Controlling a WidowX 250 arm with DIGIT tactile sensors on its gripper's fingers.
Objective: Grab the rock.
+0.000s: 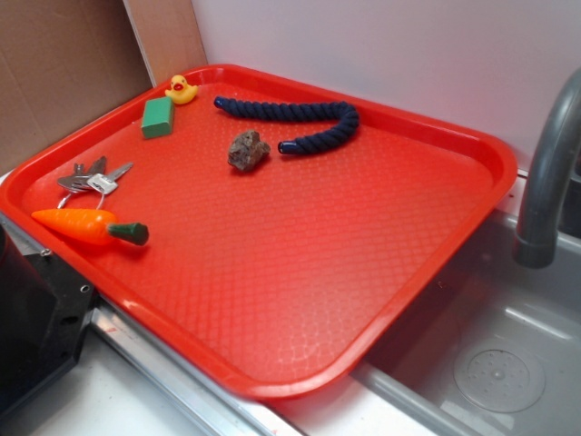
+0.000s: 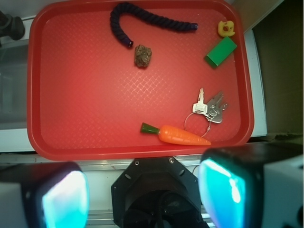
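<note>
The rock is seen lying on the red tray, just beside the rope's end. Only in the wrist view is the gripper shown, spread wide and empty, well short of the rock.

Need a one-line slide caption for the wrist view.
Open tool hangs short of the red tray, far from the rock lying beside the blue rope's end.

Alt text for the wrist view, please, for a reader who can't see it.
Looking down past the open gripper at a red tray holding the rock beside a dark blue rope, with a green block, yellow duck, keys and toy carrot.
</note>
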